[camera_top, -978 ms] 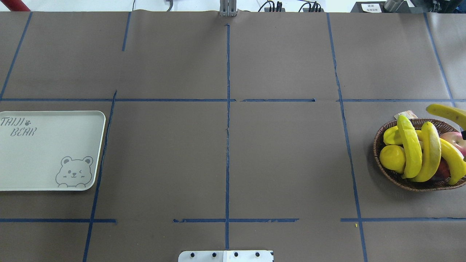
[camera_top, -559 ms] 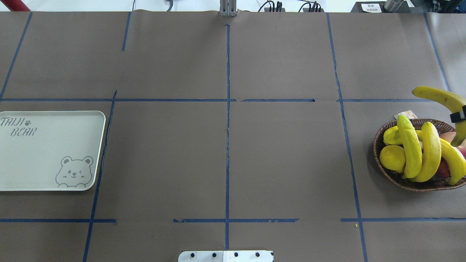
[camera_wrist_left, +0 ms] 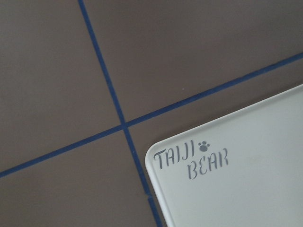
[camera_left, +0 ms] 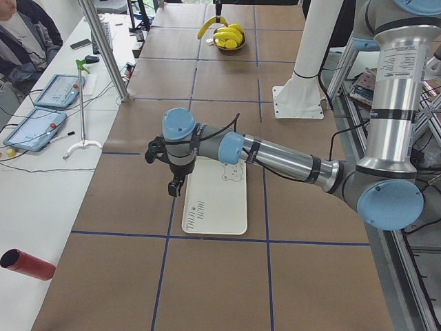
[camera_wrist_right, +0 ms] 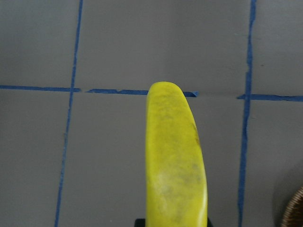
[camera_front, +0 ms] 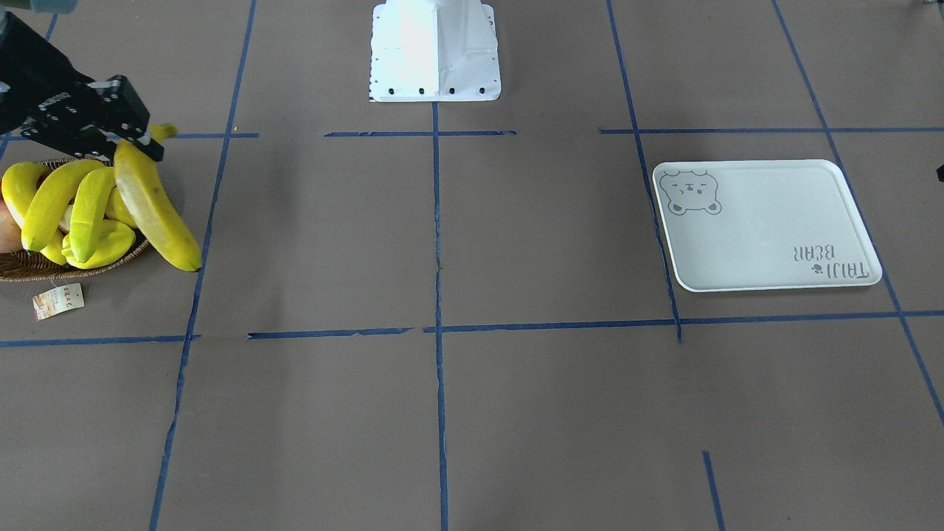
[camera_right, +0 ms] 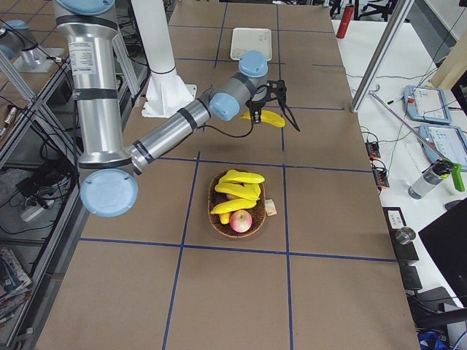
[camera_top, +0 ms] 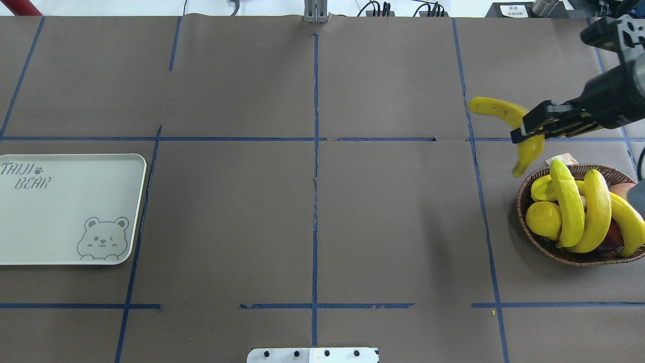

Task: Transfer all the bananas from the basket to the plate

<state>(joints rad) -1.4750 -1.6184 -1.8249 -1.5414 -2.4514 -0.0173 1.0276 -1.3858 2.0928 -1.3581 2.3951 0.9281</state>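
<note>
Observed: right gripper (camera_top: pixel 524 132) clamped on held banana (camera_top: pixel 496 109) near mid-length, aloft just beside basket (camera_top: pixel 554 253). Long axis apparently near-level, curved; far tip toward table centre, stem end toward robot. In basket: remaining bananas (camera_top: pixel 569 206). Well apart: plate (camera_top: pixel 60 212). Near plate corner: left gripper (camera_left: pixel 176 187), spread or pressed together cannot tell.

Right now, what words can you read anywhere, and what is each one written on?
"TAIJI BEAR", with a paw print: on the plate.
Paper tag beside the basket: printed, too small to read.
White label on the dark box beyond the table's far edge: too blurred to read.
Markings on the right gripper holding the banana: too small to read.
</note>
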